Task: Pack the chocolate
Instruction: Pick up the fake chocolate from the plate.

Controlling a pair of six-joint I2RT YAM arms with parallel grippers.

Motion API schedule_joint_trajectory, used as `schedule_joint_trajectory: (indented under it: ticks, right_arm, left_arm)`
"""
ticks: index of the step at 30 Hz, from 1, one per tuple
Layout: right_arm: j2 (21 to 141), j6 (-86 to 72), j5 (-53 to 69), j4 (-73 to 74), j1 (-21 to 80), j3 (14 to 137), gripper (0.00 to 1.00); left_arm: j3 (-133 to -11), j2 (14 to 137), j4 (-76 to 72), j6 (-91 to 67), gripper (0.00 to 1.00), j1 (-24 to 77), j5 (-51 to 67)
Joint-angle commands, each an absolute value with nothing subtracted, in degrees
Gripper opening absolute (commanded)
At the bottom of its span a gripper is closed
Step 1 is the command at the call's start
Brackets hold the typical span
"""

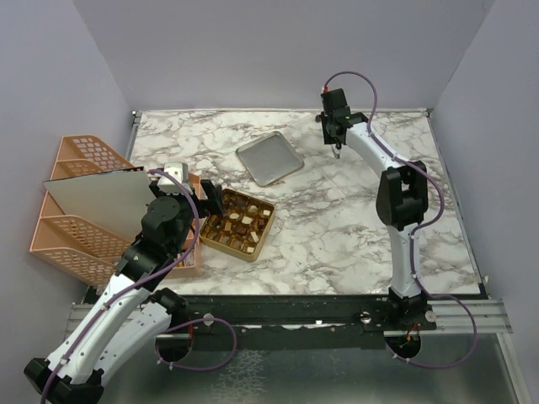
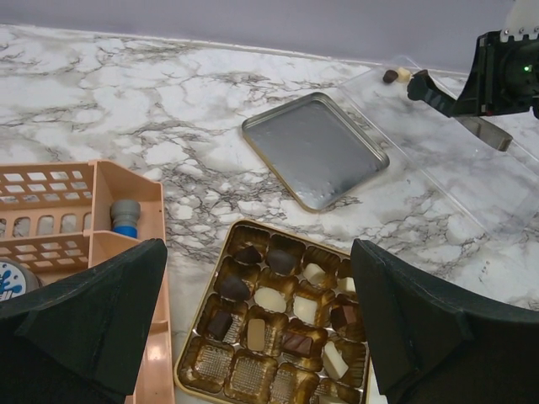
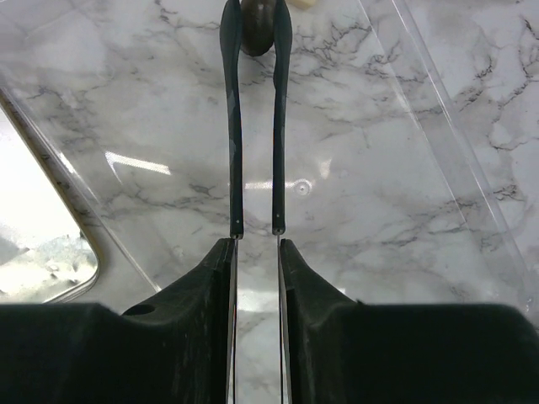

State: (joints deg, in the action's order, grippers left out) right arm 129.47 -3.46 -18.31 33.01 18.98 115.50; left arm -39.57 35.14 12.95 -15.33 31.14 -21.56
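The golden-brown compartment tray [image 2: 190,341] lies under my left gripper [image 2: 261,337], which hangs wide open above it. Dark, light brown and cream chocolate pieces [image 2: 271,300] fill most of its cells, and the front row stands empty. At the far side my right gripper [image 3: 256,25] carries long thin tongs. Their tips flank a loose dark chocolate [image 3: 257,35] on a clear plastic sheet [image 3: 379,168], with a cream piece [image 3: 301,3] just beyond. Whether the tips press on the dark piece does not show. From above, the right gripper [image 1: 337,151] points down at the back of the table.
A silver metal lid [image 2: 313,150] lies upside down between the tray and the clear sheet. Pink plastic baskets [image 1: 76,210] stand at the left, one holding a blue-capped item [image 2: 125,217]. The marble table's [image 1: 337,244] back and side edges meet grey walls.
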Motion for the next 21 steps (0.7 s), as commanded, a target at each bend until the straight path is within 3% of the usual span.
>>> schedule_joint_trajectory:
  ticks: [1, 21]
  right_arm:
    - [123.73, -4.65, -16.15, 31.49, 18.54, 112.79, 0.26]
    - [114.93, -6.76, -8.98, 33.01, 18.65, 105.51, 0.25]
  left_arm:
    - [-38.94, 34.20, 12.08, -14.50, 0.99, 31.29, -23.85]
    - [-38.86, 33.33, 12.12, -14.41, 0.99, 31.29, -24.91]
